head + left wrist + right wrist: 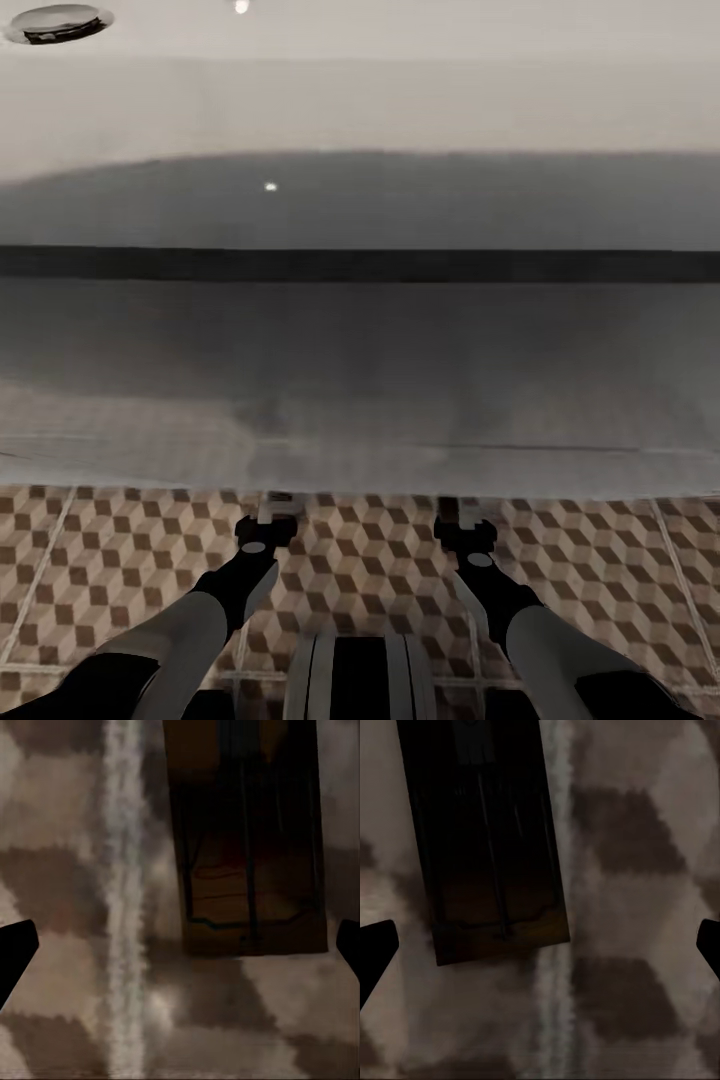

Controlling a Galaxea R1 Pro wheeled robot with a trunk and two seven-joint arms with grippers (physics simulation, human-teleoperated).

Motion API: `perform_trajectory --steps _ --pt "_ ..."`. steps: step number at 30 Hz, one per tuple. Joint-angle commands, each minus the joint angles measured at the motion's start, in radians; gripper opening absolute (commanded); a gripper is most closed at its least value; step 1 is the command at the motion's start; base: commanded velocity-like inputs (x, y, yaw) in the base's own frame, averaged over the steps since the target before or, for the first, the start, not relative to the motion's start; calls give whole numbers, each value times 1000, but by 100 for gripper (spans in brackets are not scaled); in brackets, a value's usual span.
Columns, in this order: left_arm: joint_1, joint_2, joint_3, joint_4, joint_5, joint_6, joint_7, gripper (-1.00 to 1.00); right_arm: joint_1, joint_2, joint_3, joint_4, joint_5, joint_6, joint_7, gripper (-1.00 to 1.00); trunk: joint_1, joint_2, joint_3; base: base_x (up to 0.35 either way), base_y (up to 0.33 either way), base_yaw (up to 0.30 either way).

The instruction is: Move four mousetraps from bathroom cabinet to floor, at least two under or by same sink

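A white sink (360,110) spans the head view, its plain front (360,380) hanging over the cube-patterned bathroom floor (120,570). Both arms reach toward its lower edge. The left wrist view has a brown mousetrap (247,855) lying flat on the tiles beside a grout line, just ahead of my left gripper (180,952), which is open with nothing between its fingers. A second mousetrap (484,840), in deep shadow, lies flat on the tiles ahead of my right gripper (540,952), also open and empty. In the head view the left gripper (270,515) and right gripper (458,520) sit at the sink's edge.
The sink's drain (58,22) is at the far left of the basin. The sink front overhangs the floor just ahead of both grippers. My base (360,675) shows between the arms, with open tiles to either side.
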Motion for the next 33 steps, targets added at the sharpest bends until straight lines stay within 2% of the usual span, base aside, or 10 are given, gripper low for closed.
perform_trajectory --steps 1,33 --pt "-1 0 -6 1 -4 -1 7 100 -1 0 8 1 -1 -1 -8 100 -1 0 0 -231 0 0" --pt "-1 0 -5 0 -3 3 12 100 -1 0 9 1 -1 -1 -8 100 -1 0 0 -328 0 0"
